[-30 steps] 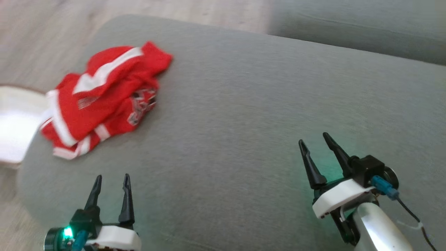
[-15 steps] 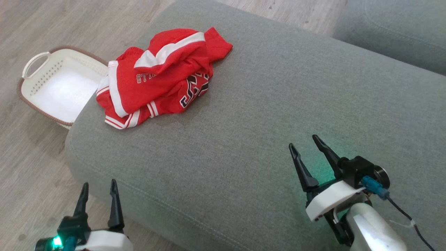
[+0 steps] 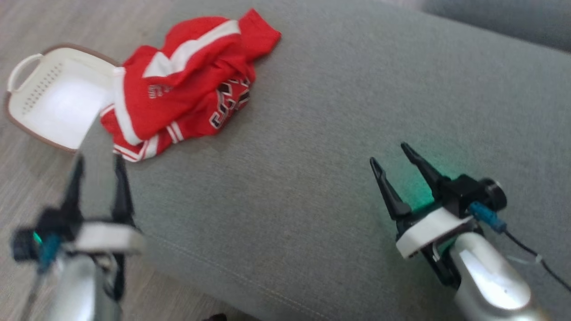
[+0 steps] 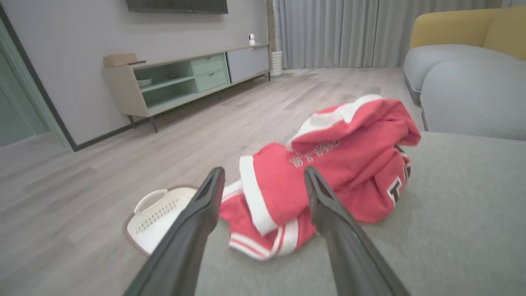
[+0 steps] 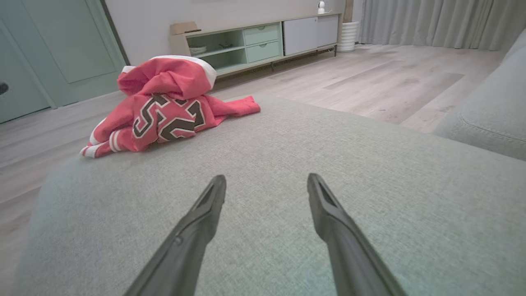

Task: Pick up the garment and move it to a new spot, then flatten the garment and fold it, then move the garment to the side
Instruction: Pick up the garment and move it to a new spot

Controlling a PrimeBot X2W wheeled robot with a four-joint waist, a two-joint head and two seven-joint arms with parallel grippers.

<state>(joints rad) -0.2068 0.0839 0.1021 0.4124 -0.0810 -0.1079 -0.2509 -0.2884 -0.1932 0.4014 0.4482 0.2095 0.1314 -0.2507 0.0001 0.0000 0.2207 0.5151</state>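
Crumpled red jersey (image 3: 178, 84) with white trim and dark lettering lies bunched at the upper left of the head view, on the grey cushion (image 3: 339, 125) near its left corner. A white perforated laundry basket (image 3: 53, 98) stands on the wood floor (image 3: 26, 18) just beside that corner, at the left edge of the frame. Left gripper (image 3: 99, 161) is at lower left, blurred, fingers spread, nothing held; its tips sit just below the jersey in frame, not touching it. In the left wrist view the jersey shows between the two fingers, beyond the tips. Right gripper (image 3: 389, 154) is at lower right over bare cushion, fingers parted, empty, well apart from the jersey. In the right wrist view the jersey is at upper left, with a low sideboard (image 5: 263, 41) behind it.
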